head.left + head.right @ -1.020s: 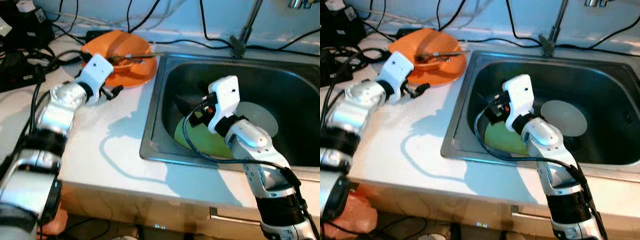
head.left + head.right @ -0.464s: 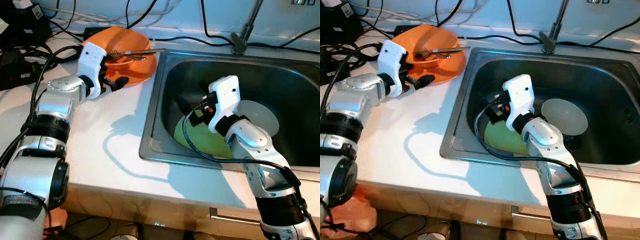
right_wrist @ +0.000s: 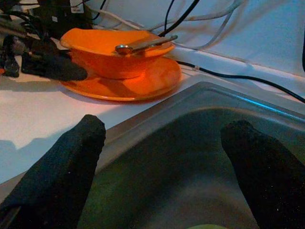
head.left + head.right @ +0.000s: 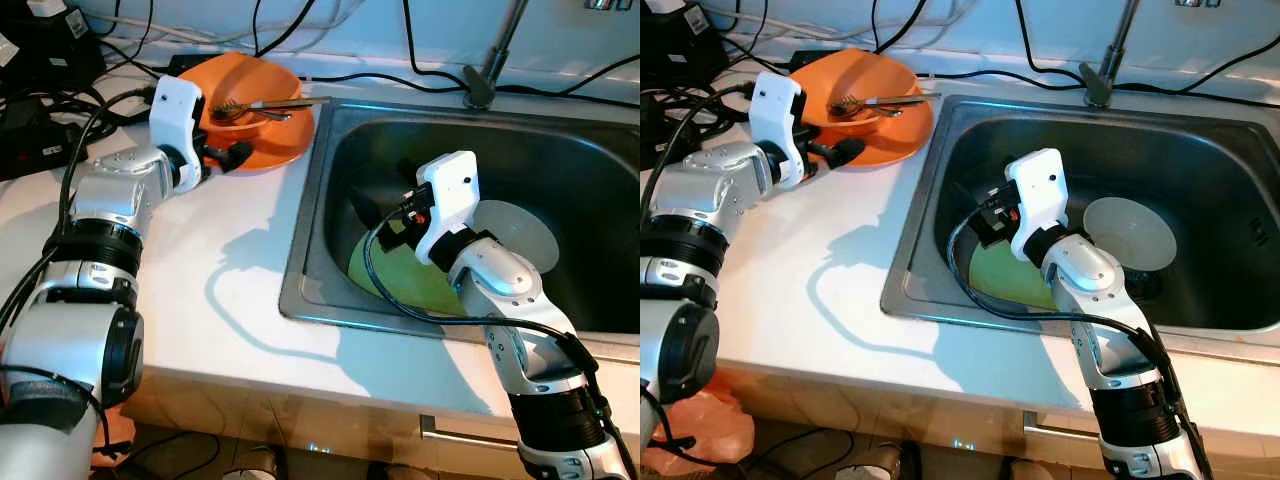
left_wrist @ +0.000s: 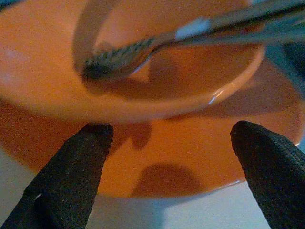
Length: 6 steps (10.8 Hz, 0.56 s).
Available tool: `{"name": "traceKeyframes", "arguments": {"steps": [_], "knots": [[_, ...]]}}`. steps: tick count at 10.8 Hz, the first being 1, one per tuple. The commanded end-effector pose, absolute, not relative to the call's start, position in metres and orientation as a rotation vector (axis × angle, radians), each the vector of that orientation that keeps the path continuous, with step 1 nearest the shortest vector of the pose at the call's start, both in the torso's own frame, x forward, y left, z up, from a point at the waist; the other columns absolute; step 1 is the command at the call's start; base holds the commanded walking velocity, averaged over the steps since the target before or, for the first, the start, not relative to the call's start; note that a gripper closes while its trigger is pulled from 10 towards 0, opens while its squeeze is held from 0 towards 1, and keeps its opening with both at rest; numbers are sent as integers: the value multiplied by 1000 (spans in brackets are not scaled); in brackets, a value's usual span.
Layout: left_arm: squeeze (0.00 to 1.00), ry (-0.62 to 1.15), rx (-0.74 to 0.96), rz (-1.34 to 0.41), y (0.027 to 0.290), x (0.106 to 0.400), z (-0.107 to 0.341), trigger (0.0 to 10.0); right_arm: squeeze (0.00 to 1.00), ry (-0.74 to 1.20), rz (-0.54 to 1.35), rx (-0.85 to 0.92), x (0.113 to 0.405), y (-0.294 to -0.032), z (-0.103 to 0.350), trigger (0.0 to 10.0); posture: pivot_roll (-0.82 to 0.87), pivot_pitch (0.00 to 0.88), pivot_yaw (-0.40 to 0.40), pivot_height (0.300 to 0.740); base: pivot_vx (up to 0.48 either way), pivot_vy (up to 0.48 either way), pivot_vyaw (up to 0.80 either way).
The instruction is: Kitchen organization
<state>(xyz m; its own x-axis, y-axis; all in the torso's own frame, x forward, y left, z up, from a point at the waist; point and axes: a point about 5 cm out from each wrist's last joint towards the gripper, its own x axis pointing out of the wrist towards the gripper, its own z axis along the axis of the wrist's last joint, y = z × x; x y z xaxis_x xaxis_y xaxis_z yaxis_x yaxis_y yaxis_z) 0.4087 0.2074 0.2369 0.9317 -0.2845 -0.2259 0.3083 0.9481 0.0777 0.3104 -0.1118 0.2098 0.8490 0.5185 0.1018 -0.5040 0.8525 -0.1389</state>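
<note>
White tabletop (image 4: 230, 270) carries a round orange plastic plate (image 4: 275, 150) under an orange bowl (image 4: 250, 95) holding metal cutlery (image 4: 265, 105). Left pincer (image 4: 238, 155), fingers spread, meets its rim; a shove could tip the cutlery off. Right pincer (image 3: 167, 157), also spread, hangs above the steel sink (image 4: 330, 190).

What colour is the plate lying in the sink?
Yellow-green; the plate shows best in the right eye view.
</note>
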Motion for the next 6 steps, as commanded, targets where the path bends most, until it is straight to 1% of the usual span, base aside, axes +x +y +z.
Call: {"name": "traceKeyframes", "arguments": {"steps": [1,2,3,5,6], "knots": [[0,232,80,-276,207,411,239,10000,0,-147,526,-117,312,-112,211,10000,52,147,21,740,0,0,0],[0,249,53,-270,207,412,236,10000,0,-146,526,-117,312,-112,211,10000,49,147,21,740,0,0,0],[0,294,-25,-274,202,412,229,10000,0,-147,525,-117,312,-112,211,10000,48,147,21,740,0,0,0],[0,305,-82,-280,196,414,230,10000,0,-147,521,-116,311,-113,211,10000,41,151,26,740,0,0,0],[0,313,-147,-277,193,415,231,10000,0,-145,519,-115,310,-113,210,10000,41,153,27,740,0,0,0]]}}
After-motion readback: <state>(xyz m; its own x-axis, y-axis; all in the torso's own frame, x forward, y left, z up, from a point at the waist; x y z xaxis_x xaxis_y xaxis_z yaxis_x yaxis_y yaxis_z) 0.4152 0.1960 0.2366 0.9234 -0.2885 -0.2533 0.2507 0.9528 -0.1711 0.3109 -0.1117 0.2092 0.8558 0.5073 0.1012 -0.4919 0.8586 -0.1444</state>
